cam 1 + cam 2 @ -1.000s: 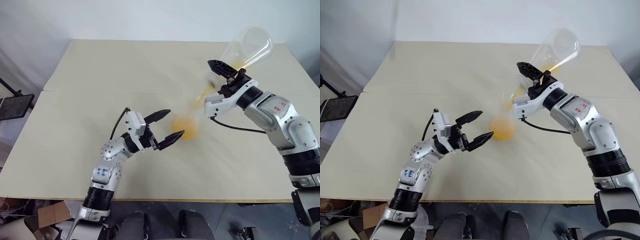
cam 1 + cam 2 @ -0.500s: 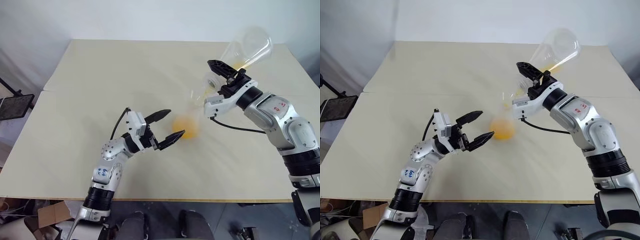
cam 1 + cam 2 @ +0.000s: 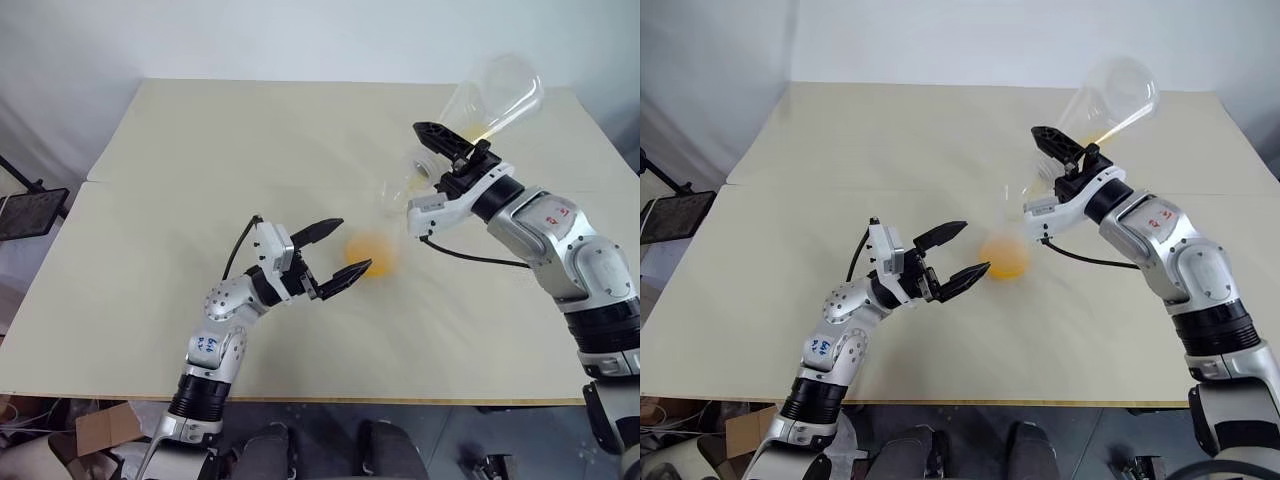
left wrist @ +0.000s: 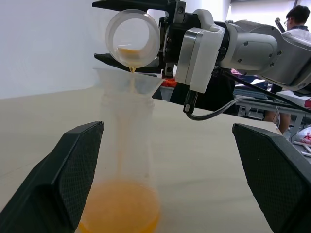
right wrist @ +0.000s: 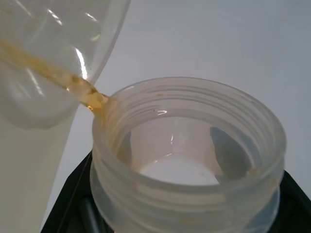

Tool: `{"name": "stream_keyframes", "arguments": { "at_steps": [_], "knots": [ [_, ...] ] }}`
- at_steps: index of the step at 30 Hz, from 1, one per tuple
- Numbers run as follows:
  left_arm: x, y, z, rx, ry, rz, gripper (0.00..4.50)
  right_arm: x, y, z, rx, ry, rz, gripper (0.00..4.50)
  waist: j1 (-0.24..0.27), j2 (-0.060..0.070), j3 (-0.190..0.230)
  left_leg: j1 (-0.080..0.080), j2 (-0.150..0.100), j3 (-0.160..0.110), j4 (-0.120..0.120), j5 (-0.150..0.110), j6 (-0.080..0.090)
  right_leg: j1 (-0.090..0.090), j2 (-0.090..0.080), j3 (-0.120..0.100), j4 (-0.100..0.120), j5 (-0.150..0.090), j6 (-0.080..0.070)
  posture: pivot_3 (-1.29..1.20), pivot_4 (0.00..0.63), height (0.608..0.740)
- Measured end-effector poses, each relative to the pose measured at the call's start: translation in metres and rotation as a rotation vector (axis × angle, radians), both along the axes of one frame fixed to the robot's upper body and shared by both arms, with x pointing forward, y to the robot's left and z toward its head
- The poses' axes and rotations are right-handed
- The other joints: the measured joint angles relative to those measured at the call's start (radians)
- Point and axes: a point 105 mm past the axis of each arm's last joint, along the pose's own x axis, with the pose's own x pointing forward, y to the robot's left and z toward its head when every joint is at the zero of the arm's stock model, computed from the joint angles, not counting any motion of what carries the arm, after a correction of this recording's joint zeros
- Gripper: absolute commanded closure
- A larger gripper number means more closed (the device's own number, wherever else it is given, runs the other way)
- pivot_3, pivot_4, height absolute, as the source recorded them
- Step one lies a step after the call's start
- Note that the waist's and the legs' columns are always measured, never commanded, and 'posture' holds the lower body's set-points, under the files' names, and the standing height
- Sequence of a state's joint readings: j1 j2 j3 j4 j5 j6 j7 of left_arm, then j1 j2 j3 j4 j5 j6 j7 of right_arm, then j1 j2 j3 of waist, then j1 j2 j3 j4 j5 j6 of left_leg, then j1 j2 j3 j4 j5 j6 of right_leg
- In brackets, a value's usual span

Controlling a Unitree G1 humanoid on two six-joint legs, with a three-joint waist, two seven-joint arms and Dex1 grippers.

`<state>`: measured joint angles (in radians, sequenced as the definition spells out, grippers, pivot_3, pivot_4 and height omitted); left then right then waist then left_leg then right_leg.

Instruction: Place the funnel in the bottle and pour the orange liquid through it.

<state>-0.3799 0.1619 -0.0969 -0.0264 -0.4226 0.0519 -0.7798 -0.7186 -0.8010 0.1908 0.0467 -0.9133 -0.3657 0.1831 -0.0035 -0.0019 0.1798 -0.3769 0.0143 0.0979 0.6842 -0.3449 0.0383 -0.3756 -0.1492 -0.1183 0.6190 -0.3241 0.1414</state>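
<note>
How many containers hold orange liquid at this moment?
2: the bottle standing on the table between both arms, and the tilted flask held in the right tool above it.

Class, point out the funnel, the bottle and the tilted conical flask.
funnel (image 4: 127,81), left wrist view, on its cone wall.
bottle (image 4: 127,145), left wrist view, on its frosted body.
conical flask (image 3: 500,90), left eye view, on its raised clear base.

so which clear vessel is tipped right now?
The larger conical flask held in the right end effector, tilted mouth-down; the funnel-topped bottle stands upright.
</note>
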Motion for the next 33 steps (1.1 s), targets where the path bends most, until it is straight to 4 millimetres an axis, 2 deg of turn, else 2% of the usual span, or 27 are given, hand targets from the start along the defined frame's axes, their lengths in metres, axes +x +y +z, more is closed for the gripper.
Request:
{"name": "stream_keyframes", "arguments": {
  "at_steps": [33],
  "knots": [
    [-0.0008,-0.0020,0.0017,-0.014,-0.007,-0.003,0.00,-0.0039,0.0035,-0.0001,-0.031,-0.044,0.009,2.00,0.000,0.000,0.000,0.000,0.000,0.000,0.000,0.000,0.000,0.000,0.000,0.000,0.000,0.000,0.000,0.00,0.150,0.740]
  ]
}}
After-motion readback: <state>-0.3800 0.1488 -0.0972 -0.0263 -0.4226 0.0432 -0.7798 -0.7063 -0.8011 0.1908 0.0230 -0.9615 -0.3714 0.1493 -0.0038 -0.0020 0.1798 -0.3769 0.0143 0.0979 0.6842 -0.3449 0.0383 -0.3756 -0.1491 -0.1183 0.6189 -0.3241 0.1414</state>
